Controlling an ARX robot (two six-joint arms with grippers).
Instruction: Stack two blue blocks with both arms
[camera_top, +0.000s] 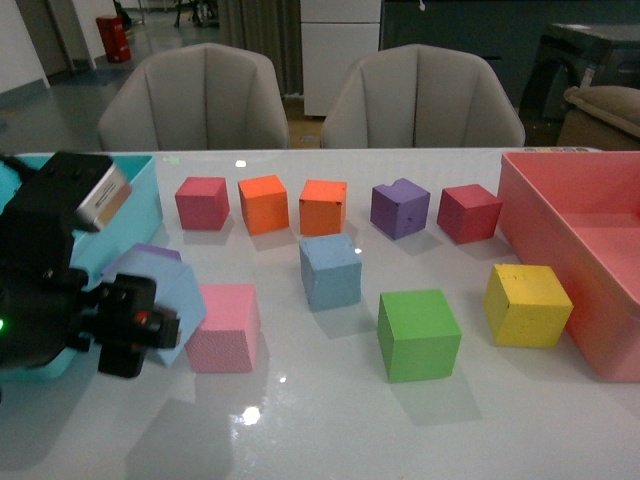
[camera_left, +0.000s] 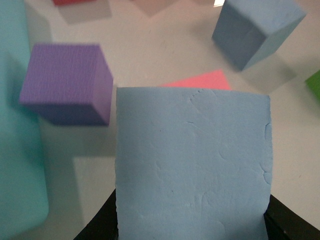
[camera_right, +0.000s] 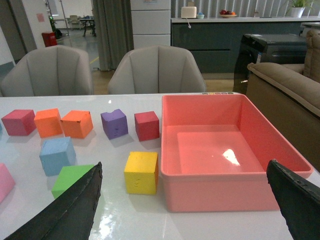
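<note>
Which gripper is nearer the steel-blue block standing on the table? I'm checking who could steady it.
Left. The left gripper, holding the paler blue block, is beside the pink cube, near that steel-blue block. The right gripper hangs farther back, open.

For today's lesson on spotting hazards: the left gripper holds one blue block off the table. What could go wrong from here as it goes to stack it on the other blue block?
1. The held blue block sits tilted in the left gripper, so it may land askew on the other blue block and slide off.
2. The pink block lies close beside the gripper; a low sweep could knock it.
</note>
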